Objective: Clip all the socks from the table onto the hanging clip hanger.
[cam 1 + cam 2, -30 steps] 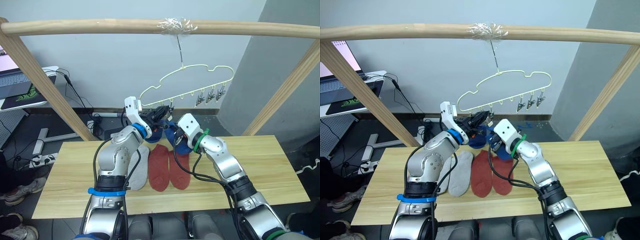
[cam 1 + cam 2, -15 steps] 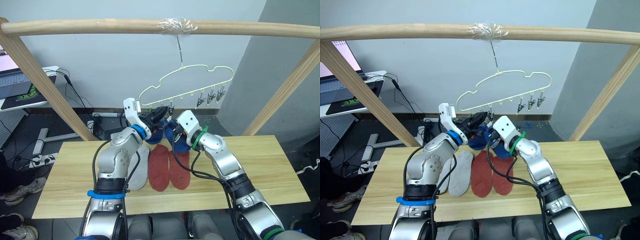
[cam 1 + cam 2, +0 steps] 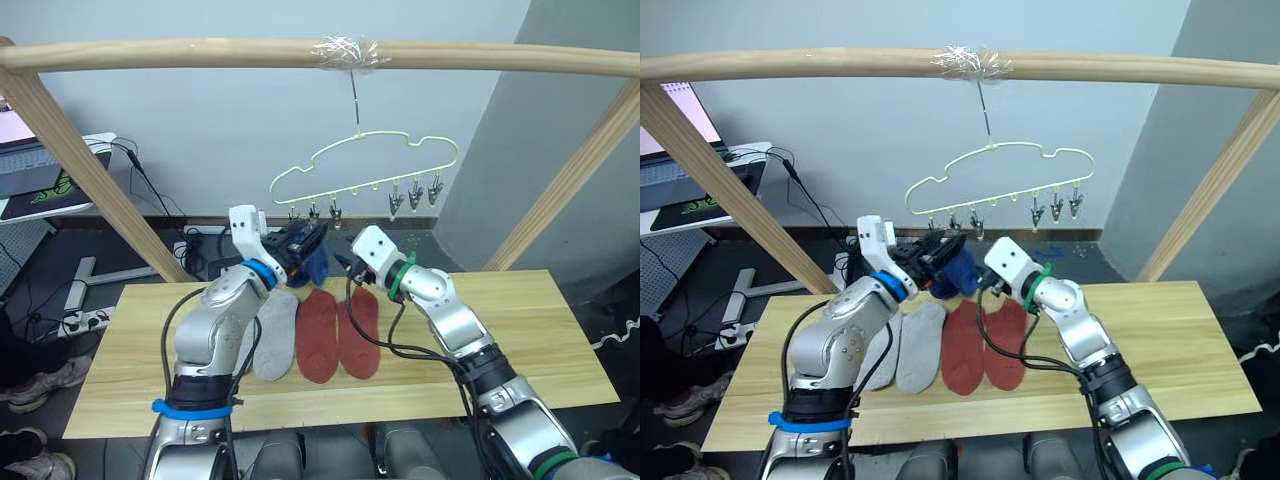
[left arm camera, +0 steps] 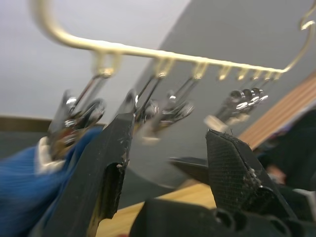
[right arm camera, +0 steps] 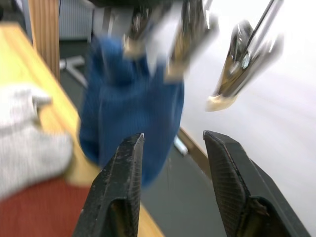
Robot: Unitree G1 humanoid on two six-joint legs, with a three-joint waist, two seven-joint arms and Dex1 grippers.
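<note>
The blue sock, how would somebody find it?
Find the long wooden pole on top, then the yellow clip hanger hooked under it. The blue sock dangles from its left end, between both grippers. It alone hangs; the grey and red socks lie flat on the table.

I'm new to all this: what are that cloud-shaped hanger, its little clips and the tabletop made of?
The clip hanger looks like thin wire with a pale yellow coating, smooth and slightly glossy. Its clips seem to be bare metal, judging by their grey shine. The table appears to be light wood with visible grain, though it could be a laminate.
</note>
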